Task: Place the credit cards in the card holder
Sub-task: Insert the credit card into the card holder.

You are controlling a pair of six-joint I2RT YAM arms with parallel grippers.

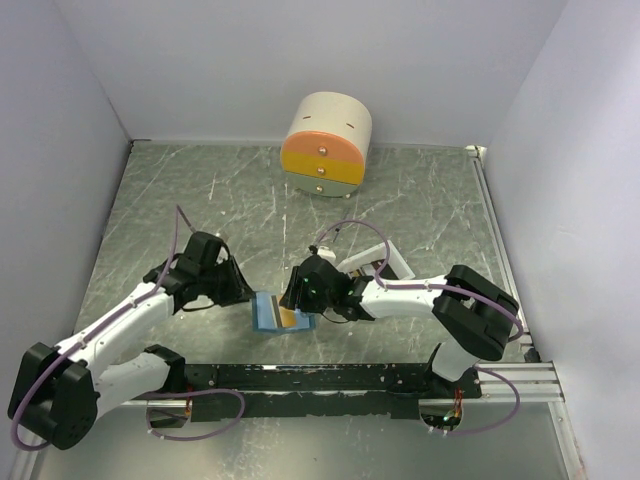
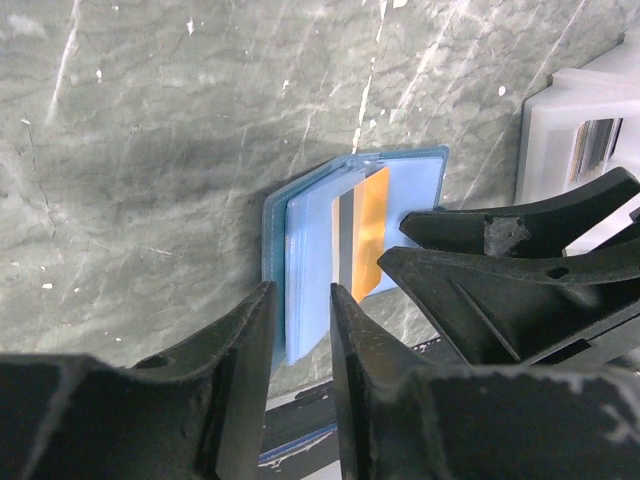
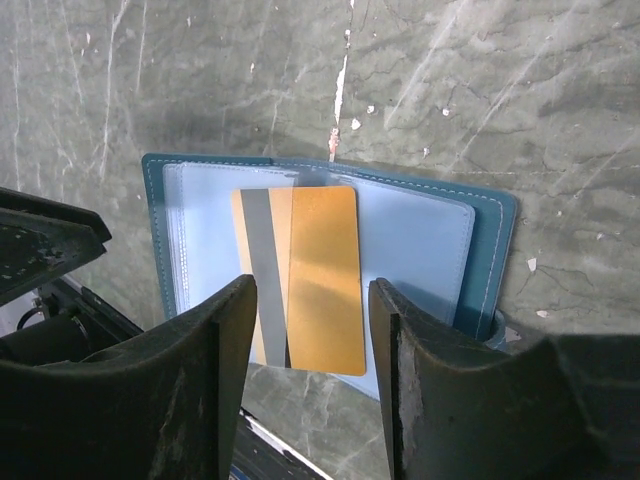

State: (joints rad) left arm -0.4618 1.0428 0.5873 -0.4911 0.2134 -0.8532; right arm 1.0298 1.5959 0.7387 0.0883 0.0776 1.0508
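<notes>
The grey marbled table (image 1: 200, 200) carries two bystanders. A round cream drawer box (image 1: 325, 145) with orange and yellow fronts stands well beyond the card holder, against the back wall. A shallow white tray (image 2: 560, 130) sits near the card holder on its right, partly behind the right arm. Both arms crowd in over the card holder, so from the top camera little of it shows except a blue patch between the two black grippers.

The card holder (image 3: 430, 240) lies open and flat on the table. It has a darker blue outer cover and pale blue inner leaves with clear sleeves. An orange card (image 3: 320, 290) with a grey stripe along one long side stands partly inside a sleeve, its lower part stopping short of the card holder's near edge.

The left gripper (image 2: 302, 300) is at the card holder's left edge, its jaws closing around the stack of pale leaves there. The right gripper (image 3: 312, 295) comes in from the card holder's right, its fingers (image 2: 480, 285) straddling the lower end of the orange card, one finger at each long edge. One finger hides the card's striped edge and a thin gap shows at the other. From these angles I cannot tell whether the right jaws pinch the card or merely bracket it.
</notes>
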